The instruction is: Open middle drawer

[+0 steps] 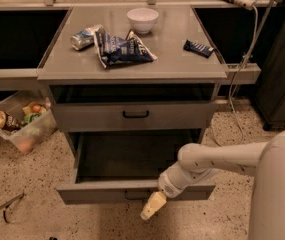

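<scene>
Now | end effector (pixel 151 207) low; middle drawer (pixel 97 193) just above, seemingly touching

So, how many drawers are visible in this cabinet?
2. The upper drawer sits under the countertop; the middle drawer is pulled out below it, with the gripper at its front. Another may be hidden underneath.

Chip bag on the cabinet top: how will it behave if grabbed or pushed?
The chip bag looks crumpled and fairly flat, so it is probably floppy and light; a pinch would likely crush it. Pushed, it would probably slide on the smooth top rather than roll. The hand is low, at the front of the pulled-out middle drawer, away from it.
</scene>
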`<action>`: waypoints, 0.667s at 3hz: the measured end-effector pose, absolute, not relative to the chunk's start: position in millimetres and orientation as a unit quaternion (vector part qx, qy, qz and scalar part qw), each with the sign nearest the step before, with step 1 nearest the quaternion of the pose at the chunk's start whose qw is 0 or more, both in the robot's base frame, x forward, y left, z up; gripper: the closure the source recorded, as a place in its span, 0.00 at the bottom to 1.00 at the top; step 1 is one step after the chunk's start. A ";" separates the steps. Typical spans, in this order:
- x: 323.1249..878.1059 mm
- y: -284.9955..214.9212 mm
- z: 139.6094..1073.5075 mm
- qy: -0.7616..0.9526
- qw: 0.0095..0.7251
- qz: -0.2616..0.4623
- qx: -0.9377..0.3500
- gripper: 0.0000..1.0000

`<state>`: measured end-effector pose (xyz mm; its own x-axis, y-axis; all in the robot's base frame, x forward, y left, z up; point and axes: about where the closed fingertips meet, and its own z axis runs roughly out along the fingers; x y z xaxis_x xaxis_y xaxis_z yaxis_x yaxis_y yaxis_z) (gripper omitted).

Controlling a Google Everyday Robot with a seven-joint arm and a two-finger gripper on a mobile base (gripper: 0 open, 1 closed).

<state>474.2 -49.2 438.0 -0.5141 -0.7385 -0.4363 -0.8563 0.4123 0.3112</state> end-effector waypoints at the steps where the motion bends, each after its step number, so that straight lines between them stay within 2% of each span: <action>1: 430.1 -55.0 446.8 0.842 0.098 0.263 -0.461 0.00; 2: 429.9 -54.9 446.7 0.842 0.097 0.263 -0.461 0.00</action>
